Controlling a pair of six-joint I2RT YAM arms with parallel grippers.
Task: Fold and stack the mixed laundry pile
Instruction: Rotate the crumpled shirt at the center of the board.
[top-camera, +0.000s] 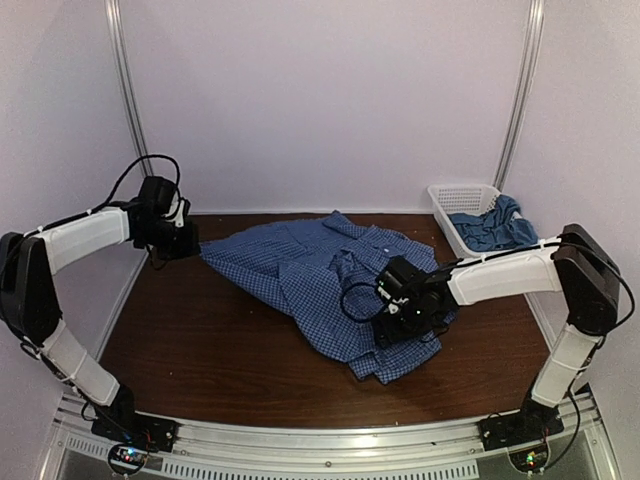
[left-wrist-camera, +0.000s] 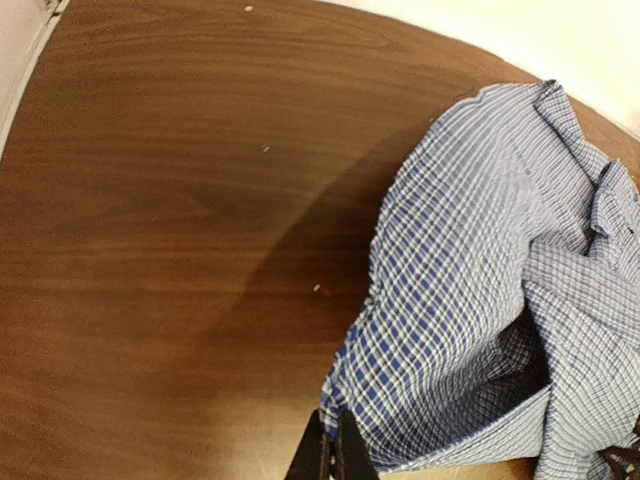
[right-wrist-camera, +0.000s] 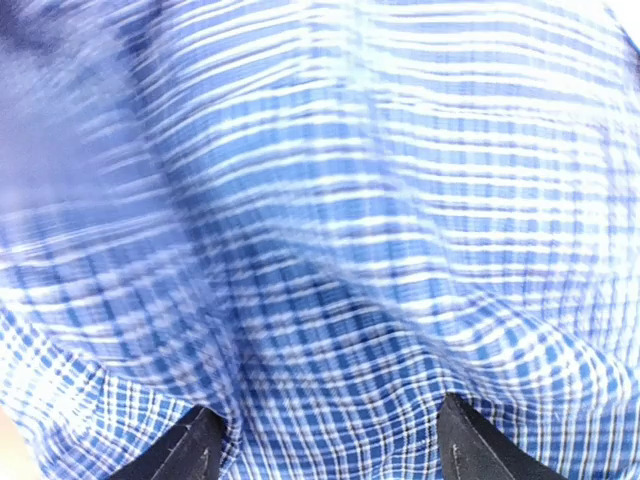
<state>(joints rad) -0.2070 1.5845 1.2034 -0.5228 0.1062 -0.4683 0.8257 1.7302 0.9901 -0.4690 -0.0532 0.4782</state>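
— Step in hand?
— Spreading the checked shirt (top-camera: 300, 275), crumpled on the desk (top-camera: 200, 345). Jaws apart on the right pincer (right-wrist-camera: 325, 452), low over cloth at 4 o'clock; left pincer (left-wrist-camera: 332, 455) clamped on a hem at 9.
— Next?
— Likely pinching the near edge, pulling flat. Teal t-shirt (top-camera: 492, 228) for later, in the basket (top-camera: 452, 194) at 2 o'clock.

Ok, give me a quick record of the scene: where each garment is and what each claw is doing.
checked shirt: spread crumpled on the table
teal t-shirt: in the white basket, far right
left claw: shut on the shirt's left edge
right claw: open, low over the shirt's right side
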